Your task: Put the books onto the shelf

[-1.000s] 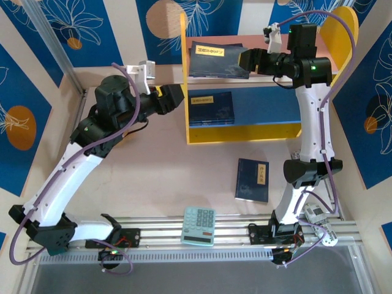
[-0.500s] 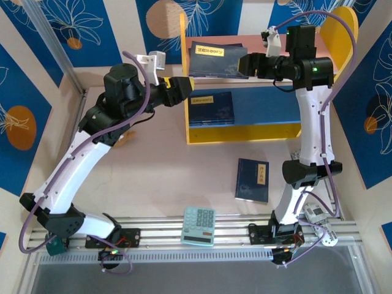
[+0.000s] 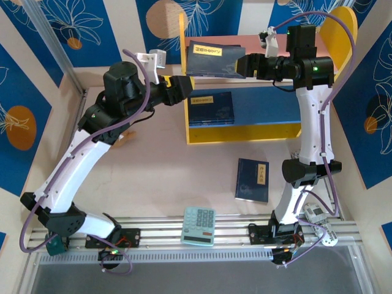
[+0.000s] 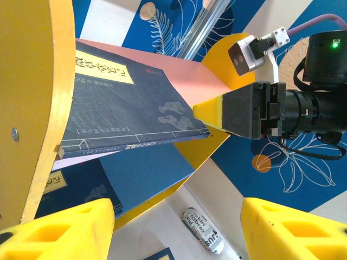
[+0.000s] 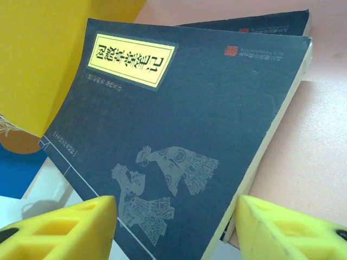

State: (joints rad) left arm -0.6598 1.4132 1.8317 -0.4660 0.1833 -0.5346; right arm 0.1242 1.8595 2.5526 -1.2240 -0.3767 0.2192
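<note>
Lying on the pink top board (image 3: 260,44) of the shelf (image 3: 245,133) is the top book (image 3: 211,56). It is thin and dark blue, with a yellow label (image 5: 134,59) near one corner, a small red mark, and a pale drawing of people on the cover. Its page edges look cream. It sits tilted on another dark book (image 5: 255,23) that peeks out from under it.

The right gripper (image 3: 247,65) is at the book's right end. Its jaws are apart, and one yellow tip touches the book's corner.

A lower book (image 3: 210,107) of the same kind lies flat on the blue lower board (image 3: 269,110).

The left gripper (image 3: 180,89) hangs just beside the shelf's yellow side panel (image 4: 32,108), with its jaws apart and nothing between them.

A third book (image 3: 252,179) lies flat on the counter (image 3: 153,177), near the right arm. A mint-green calculator (image 3: 199,225) sits at the near edge.
</note>
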